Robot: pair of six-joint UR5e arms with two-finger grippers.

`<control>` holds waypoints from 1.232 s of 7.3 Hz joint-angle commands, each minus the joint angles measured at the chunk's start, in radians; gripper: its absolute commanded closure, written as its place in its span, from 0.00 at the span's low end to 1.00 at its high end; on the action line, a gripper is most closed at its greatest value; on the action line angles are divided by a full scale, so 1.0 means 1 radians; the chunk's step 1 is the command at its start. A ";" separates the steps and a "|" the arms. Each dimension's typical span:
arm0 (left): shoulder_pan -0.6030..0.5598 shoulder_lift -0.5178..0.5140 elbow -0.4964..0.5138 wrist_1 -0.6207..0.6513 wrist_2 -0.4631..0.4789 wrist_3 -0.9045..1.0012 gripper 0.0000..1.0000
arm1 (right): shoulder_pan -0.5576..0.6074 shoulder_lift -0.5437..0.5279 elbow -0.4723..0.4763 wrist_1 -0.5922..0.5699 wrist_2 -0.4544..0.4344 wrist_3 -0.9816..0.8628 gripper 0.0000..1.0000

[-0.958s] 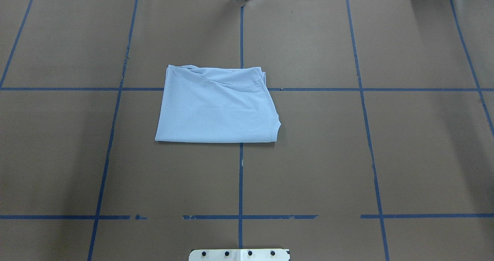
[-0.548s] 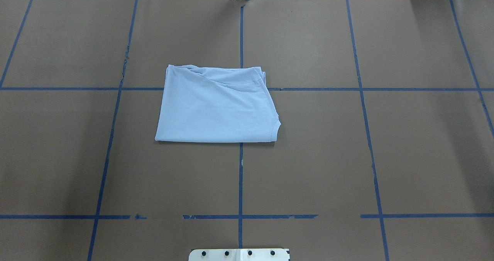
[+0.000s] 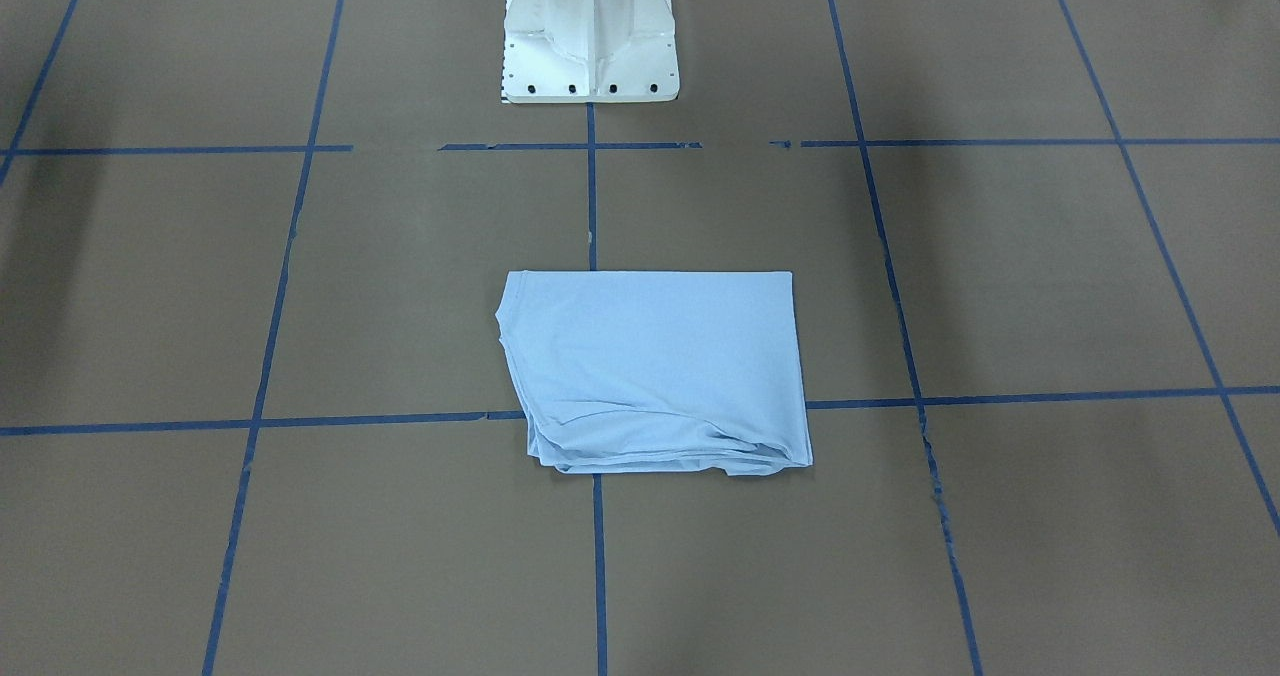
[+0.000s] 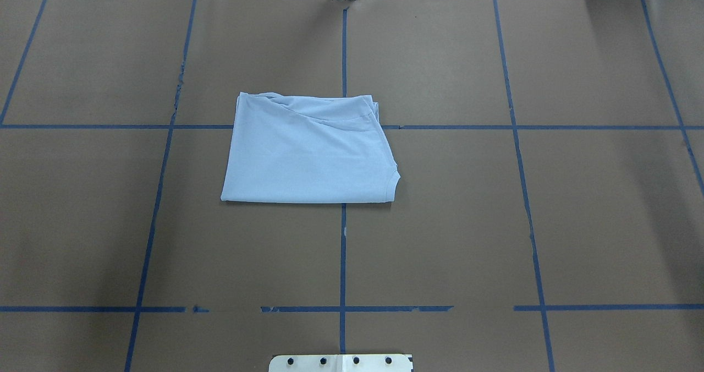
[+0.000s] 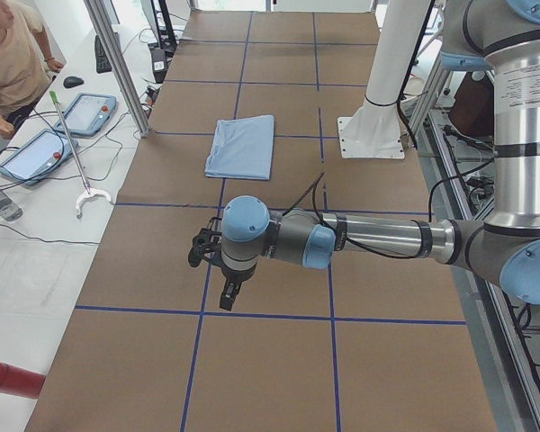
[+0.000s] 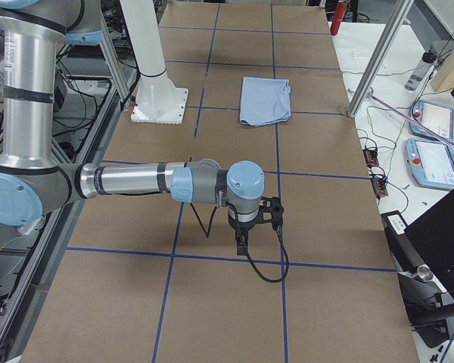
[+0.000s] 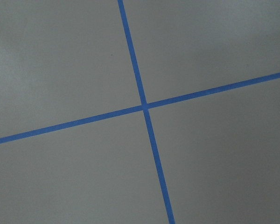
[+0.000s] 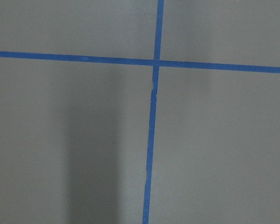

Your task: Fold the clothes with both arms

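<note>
T-shirt (image 4: 308, 152) is folded and laid flat in the middle of the table (image 4: 550, 223).
Left pincer (image 5: 229, 294) and right pincer (image 6: 240, 243) are held toward opposite table ends, well apart from it; open or closed cannot be told. White pedestal (image 3: 590, 56) is mounted at the robot-side edge.

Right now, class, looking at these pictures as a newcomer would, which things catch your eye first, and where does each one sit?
The light blue T-shirt stands out first, folded into a rough rectangle mid-table across a crossing of the blue tape lines on the brown table. Next come the left arm and right arm, each stretched low over its own end of the table, well clear of the shirt.
</note>
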 commanded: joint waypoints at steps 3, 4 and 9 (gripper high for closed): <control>-0.003 0.004 -0.001 0.001 -0.002 0.001 0.00 | 0.000 -0.025 0.004 0.005 -0.006 0.001 0.00; -0.002 0.004 0.006 0.001 0.007 0.001 0.00 | 0.000 -0.030 0.014 0.005 -0.003 0.001 0.00; -0.002 0.017 0.000 0.001 0.008 0.001 0.00 | 0.000 -0.025 0.023 0.005 -0.004 0.001 0.00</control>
